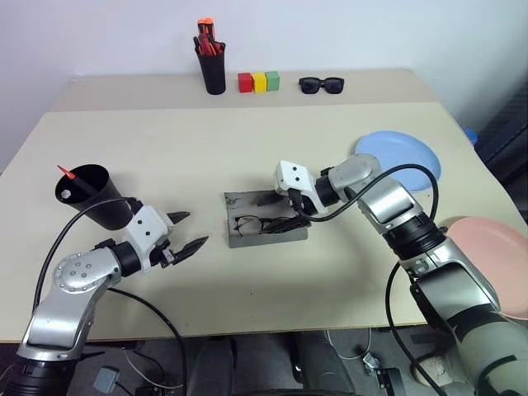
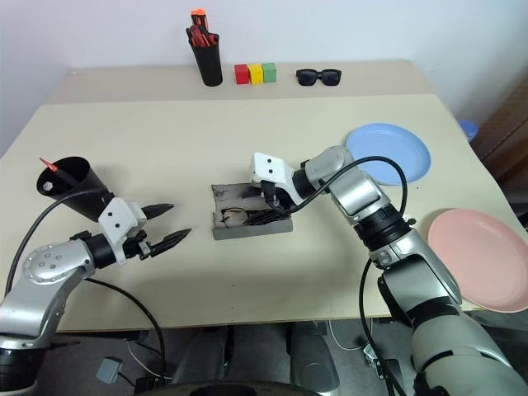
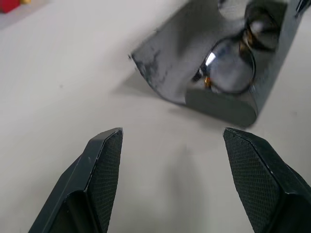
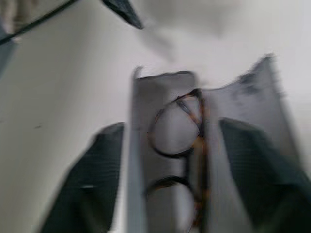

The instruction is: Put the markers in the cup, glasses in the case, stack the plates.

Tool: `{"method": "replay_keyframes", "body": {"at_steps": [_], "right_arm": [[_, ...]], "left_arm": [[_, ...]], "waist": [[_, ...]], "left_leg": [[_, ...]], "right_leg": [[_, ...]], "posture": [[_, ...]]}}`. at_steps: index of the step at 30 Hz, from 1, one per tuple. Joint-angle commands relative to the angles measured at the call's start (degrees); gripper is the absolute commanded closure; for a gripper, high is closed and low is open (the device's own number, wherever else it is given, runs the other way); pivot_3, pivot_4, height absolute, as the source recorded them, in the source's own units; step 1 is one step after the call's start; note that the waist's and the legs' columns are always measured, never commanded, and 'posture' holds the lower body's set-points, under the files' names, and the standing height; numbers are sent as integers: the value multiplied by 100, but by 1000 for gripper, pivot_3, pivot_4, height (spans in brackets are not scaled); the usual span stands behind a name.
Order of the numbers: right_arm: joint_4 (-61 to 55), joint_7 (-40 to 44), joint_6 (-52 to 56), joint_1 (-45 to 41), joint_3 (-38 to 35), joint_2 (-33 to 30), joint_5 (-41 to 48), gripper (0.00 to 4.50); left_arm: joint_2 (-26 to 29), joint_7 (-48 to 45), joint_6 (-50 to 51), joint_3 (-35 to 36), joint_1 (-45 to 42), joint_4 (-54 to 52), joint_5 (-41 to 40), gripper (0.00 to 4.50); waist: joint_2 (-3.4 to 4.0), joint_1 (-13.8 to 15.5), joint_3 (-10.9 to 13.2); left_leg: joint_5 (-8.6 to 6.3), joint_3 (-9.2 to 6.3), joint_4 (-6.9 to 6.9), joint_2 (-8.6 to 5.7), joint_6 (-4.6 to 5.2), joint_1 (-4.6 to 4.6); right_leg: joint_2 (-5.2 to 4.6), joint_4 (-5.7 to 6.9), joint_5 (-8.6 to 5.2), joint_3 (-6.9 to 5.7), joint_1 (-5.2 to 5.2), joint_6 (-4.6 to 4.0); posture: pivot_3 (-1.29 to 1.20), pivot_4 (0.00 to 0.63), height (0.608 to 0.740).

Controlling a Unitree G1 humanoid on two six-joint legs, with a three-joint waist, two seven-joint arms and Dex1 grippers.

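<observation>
The grey spectacle case point(image 1: 266, 219) lay open mid-table with the wire-framed glasses point(image 3: 232, 73) inside it; the right gripper point(image 1: 285, 210) hung over the case, fingers apart and holding nothing; the left gripper point(image 1: 186, 233) (also spread, empty) hovered near the case; the red marker point(image 1: 73, 176) stood in the black cup point(image 1: 99, 196); the blue plate point(image 1: 399, 155) and pink plate point(image 1: 493, 262) lay well apart.

My two head views look forward and down over the wide beige table point(image 1: 247, 148) — same scene, slightly offset. Both wrist cameras sit close (only the right one nearly on top of it), facing the open grey felt spectacle case point(image 3: 233, 104) from opposite sides.
</observation>
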Motion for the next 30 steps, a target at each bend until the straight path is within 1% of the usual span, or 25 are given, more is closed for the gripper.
{"method": "replay_keyframes", "body": {"at_steps": [1, 2, 4, 5, 7, 8, 9, 11, 13, 15, 18, 20, 23, 25, 30], "right_arm": [[-398, -376, -160, 81, -497, -182, -82, 1503], [-534, -456, -174, 144, -576, -235, -100, 1503], [-1024, -577, -198, 419, -742, -399, -87, 1428], [-1342, -641, -175, 609, -850, -483, -36, 1428], [-2069, -867, -13, 1063, -1135, -612, 106, 1428], [-2442, -1036, 119, 1330, -1304, -663, 154, 1428], [-2833, -1189, 286, 1633, -1475, -735, 213, 1428], [-3438, -1401, 460, 2150, -1694, -874, 257, 1428], [-4016, -1590, 677, 2680, -1873, -994, 320, 1428], [-4513, -1800, 956, 3167, -2042, -1065, 412, 1428], [-5029, -2203, 1200, 3865, -2371, -1084, 441, 1428], [-5187, -2393, 1308, 4154, -2550, -1114, 454, 1428], [-5340, -2626, 1434, 4564, -2806, -1151, 475, 1428], [-5390, -2690, 1390, 4799, -2937, -1206, 474, 1428], [-5263, -2840, 1284, 4842, -3040, -1241, 457, 1428]], "left_arm": [[-107, 155, 491, 82, -583, 69, -410, 1130], [-151, 192, 587, 70, -743, 119, -465, 1130], [-269, 346, 981, -63, -1180, 256, -534, 1680], [-337, 467, 1101, -202, -1423, 361, -432, 1919], [-489, 577, 1210, -498, -1909, 562, -274, 2938], [-638, 785, 1311, -627, -2236, 774, -147, 3362], [-807, 992, 1456, -765, -2600, 1035, -23, 3933], [-1068, 1199, 1697, -972, -3175, 1500, 109, 3933], [-1372, 1350, 2027, -1033, -3729, 2061, 89, 3933], [-1582, 1302, 2163, -1141, -4146, 2587, 103, 3933], [-1673, 1090, 2131, -1514, -4573, 3450, 388, 3933], [-1644, 820, 2070, -1703, -4688, 3742, 452, 3933], [-1522, 91, 1979, -1961, -4683, 3732, 364, 3933], [-1331, -467, 1851, -2152, -4552, 3483, 324, 3933], [-1058, -1088, 1748, -2204, -4275, 3019, 229, 3933]], "waist": [[0, 9, 0], [0, 26, 0], [-1, 9, 0], [-1, 30, -1], [-2, 22, -1], [-2, 47, -1], [-3, 43, -1], [-5, 52, -2], [-4, 43, -2], [-7, 11, -3], [-6, -21, -3], [-6, -21, -3], [-7, -4, -3], [-7, 8, -3], [-6, 3, -3]], "left_leg": [[0, 0, 0, 0, 0, 0], [0, -1, 0, 0, 0, -1], [0, -3, 2, -1, 0, -2], [0, -3, 1, -2, 0, -2], [0, -7, 1, -2, 0, -3], [0, -7, 0, -2, 0, -4], [0, -11, 1, -3, 0, -4], [0, -12, 9, -5, -1, -4], [0, -11, 12, -5, -1, -4], [0, -12, 12, -6, 0, -3], [0, -12, 5, -6, 0, 2], [0, -12, 4, -6, 0, 2], [0, -10, 6, -6, 0, 1], [0, -11, 6, -6, 0, -1], [0, -9, 5, -6, 0, 0]], "right_leg": [[0, 0, 0, 0, 0, 0], [0, 0, 0, -1, 0, 1], [0, -2, 2, -1, 2, 6], [-1, -4, 2, -1, 3, 8], [0, -5, 2, -4, 4, 12], [-1, -4, 2, -4, 5, 12], [-1, -4, 2, -6, 7, 13], [-1, -2, 3, -6, 9, 14], [-1, -3, 3, -6, 12, 15], [0, -3, 3, -6, 12, 15], [1, -3, 2, -5, 11, 16], [2, -2, 2, -5, 10, 15], [2, -2, 2, -3, 10, 15], [1, -3, 1, -4, 10, 14], [-1, -6, 1, -2, 12, 13]], "posture": [[0, 150, 740], [0, 150, 740], [0, 150, 740], [0, 150, 740], [0, 150, 740], [0, 150, 740], [0, 150, 740], [0, 150, 740], [0, 150, 740], [0, 150, 740], [0, 150, 740], [0, 150, 740], [0, 150, 740], [0, 150, 740], [0, 150, 740]]}}
